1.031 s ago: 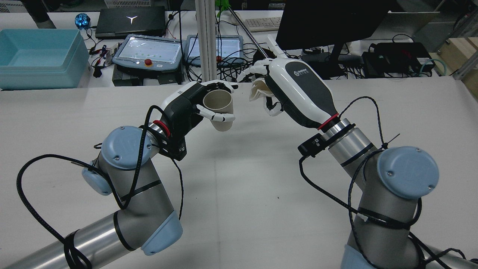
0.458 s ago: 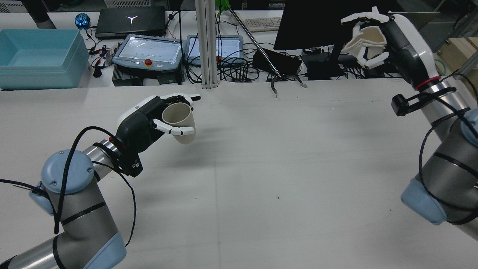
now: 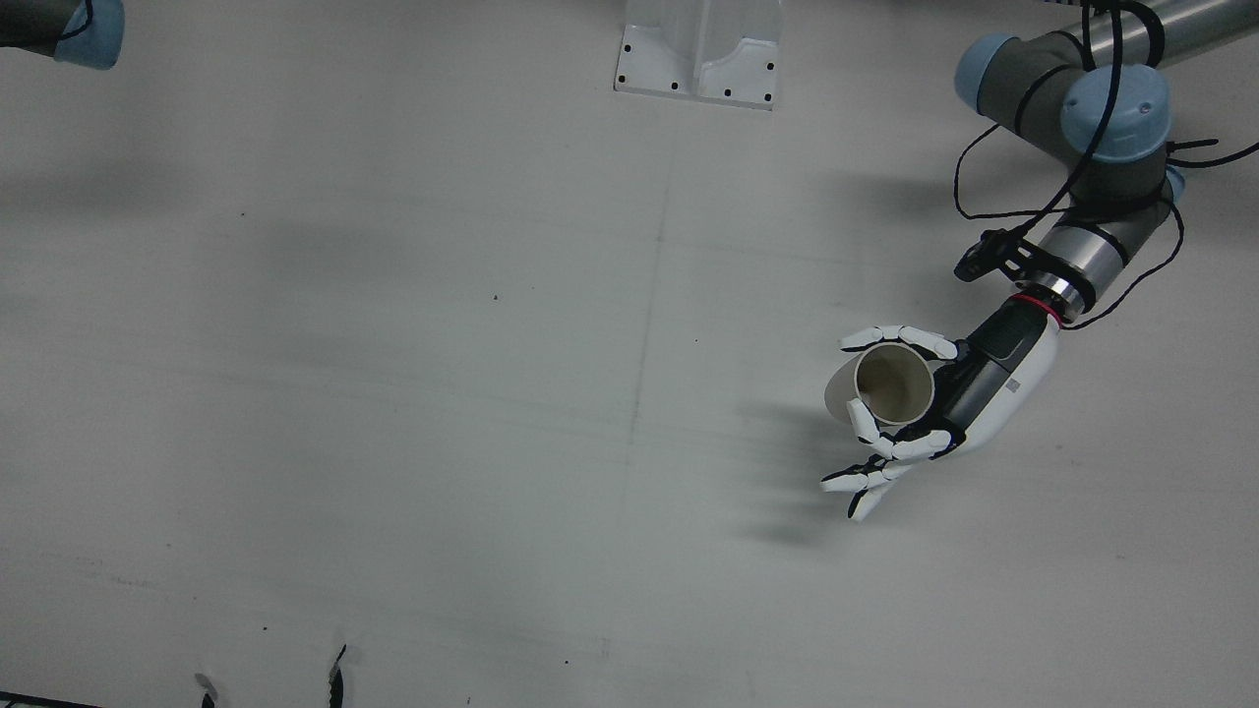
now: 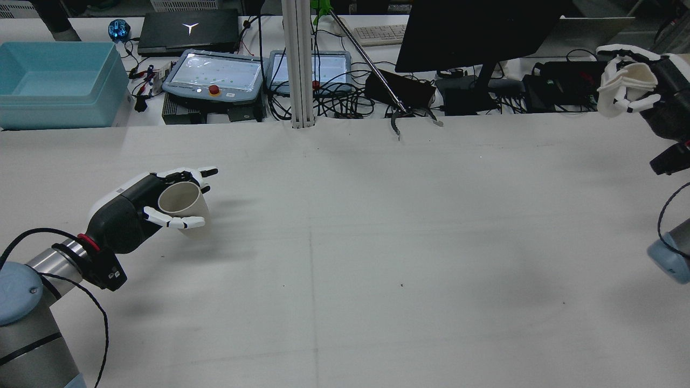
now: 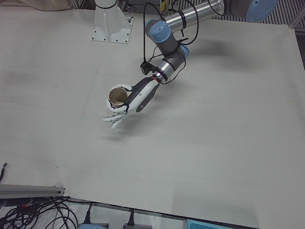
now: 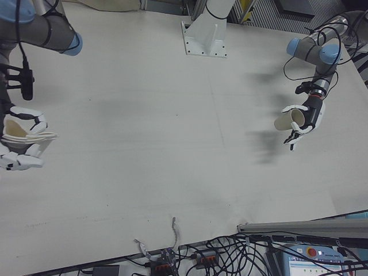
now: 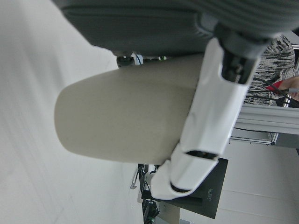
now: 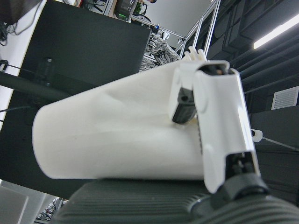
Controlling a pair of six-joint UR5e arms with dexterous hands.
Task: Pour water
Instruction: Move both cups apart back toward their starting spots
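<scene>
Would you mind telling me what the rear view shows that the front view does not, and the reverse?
Only the rear view shows the right hand gripping a crumpled white cup, plus the blue bin behind the table. Only the front view shows the white pedestal base. Both show the left hand holding the beige cup above the table.

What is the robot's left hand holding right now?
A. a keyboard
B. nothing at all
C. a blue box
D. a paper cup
D. The left hand has its fingers wrapped around a beige paper cup, with the cup's open mouth showing in the front view.
</scene>
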